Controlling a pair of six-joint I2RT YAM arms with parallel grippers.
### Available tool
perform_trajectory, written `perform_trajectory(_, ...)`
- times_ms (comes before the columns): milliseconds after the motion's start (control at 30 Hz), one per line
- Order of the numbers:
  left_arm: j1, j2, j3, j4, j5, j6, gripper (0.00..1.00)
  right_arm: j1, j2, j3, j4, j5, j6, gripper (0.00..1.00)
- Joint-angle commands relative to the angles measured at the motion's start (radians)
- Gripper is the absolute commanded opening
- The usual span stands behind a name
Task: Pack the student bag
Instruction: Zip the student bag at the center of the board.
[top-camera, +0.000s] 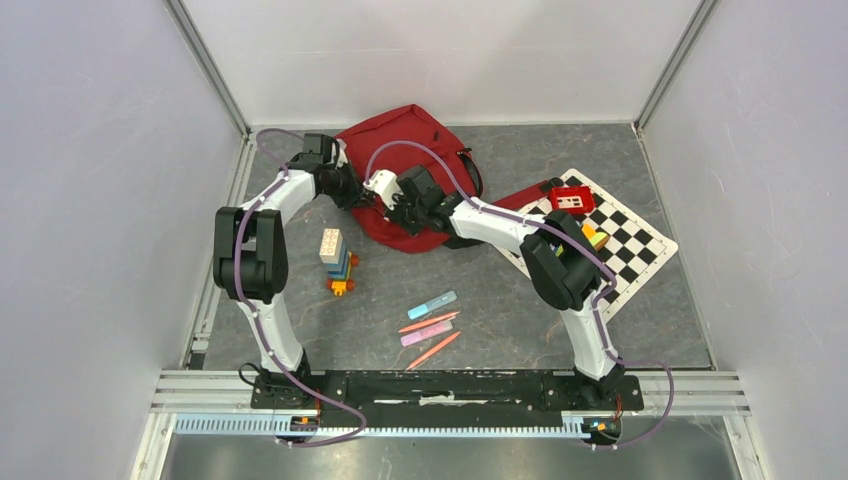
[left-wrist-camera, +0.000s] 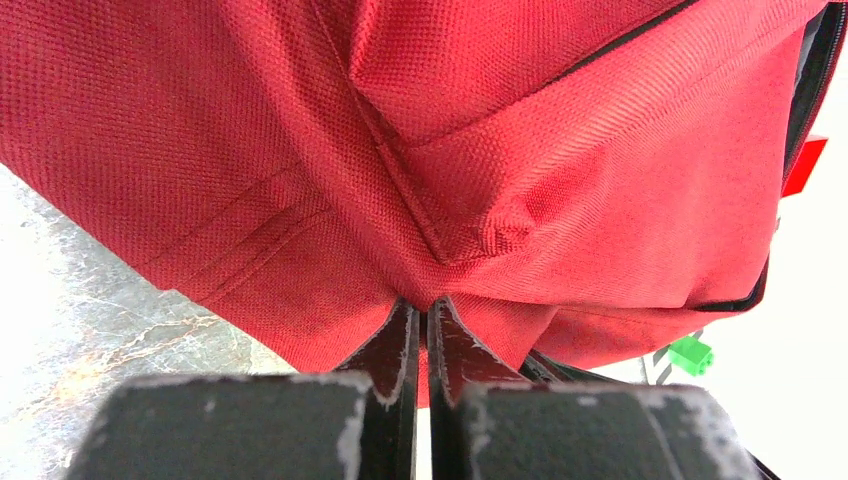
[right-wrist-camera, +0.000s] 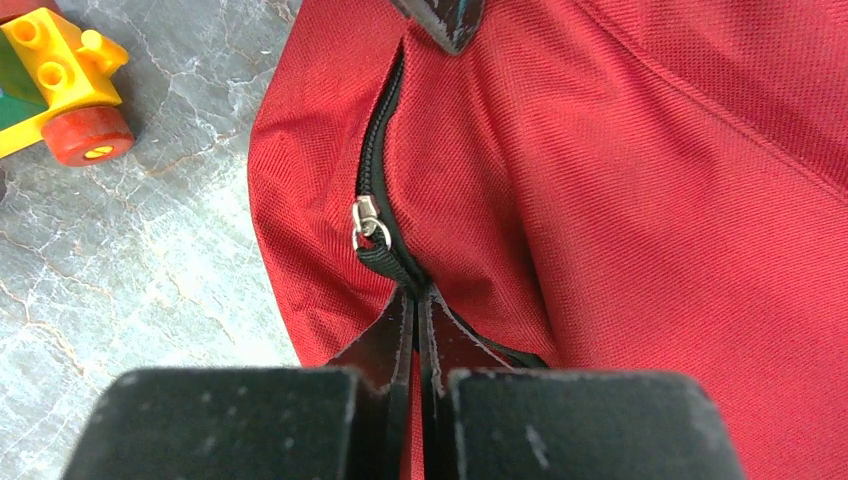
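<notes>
The student bag (top-camera: 415, 140), a dark red fabric backpack, lies at the back middle of the table. Both arms reach to its near edge. My left gripper (top-camera: 362, 192) is shut on a pinch of the bag's red fabric (left-wrist-camera: 428, 300) at a seam corner. My right gripper (top-camera: 397, 208) is shut on the black pull strap (right-wrist-camera: 392, 262) of the bag's zip, just below the metal slider (right-wrist-camera: 365, 220). The zip (right-wrist-camera: 378, 130) runs up from there, mostly closed. In both wrist views the bag (left-wrist-camera: 500, 150) fills most of the picture.
A toy block tower (top-camera: 337, 262) lies left of centre, its yellow block and red wheel (right-wrist-camera: 75, 135) close to the bag. Several pens and markers (top-camera: 430, 320) lie near the front. A chequered board (top-camera: 610, 235) with a small red box (top-camera: 571, 198) sits at the right.
</notes>
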Motion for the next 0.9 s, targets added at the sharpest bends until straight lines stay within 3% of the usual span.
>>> perform_trajectory(0,0.002,-0.043,0.059,0.032,-0.066,0.008,0.02,0.003,-0.043,0.014,0.011,-0.049,0.005,0.0)
perform_trajectory(367,0.054,-0.09,0.087,0.121,-0.113,0.007,0.02,-0.024,-0.064,-0.041,-0.18,0.018,0.086,0.0)
perform_trajectory(867,0.141,-0.022,0.194,0.176,-0.11,0.077,0.02,-0.156,-0.084,-0.039,-0.299,-0.178,0.17,0.0)
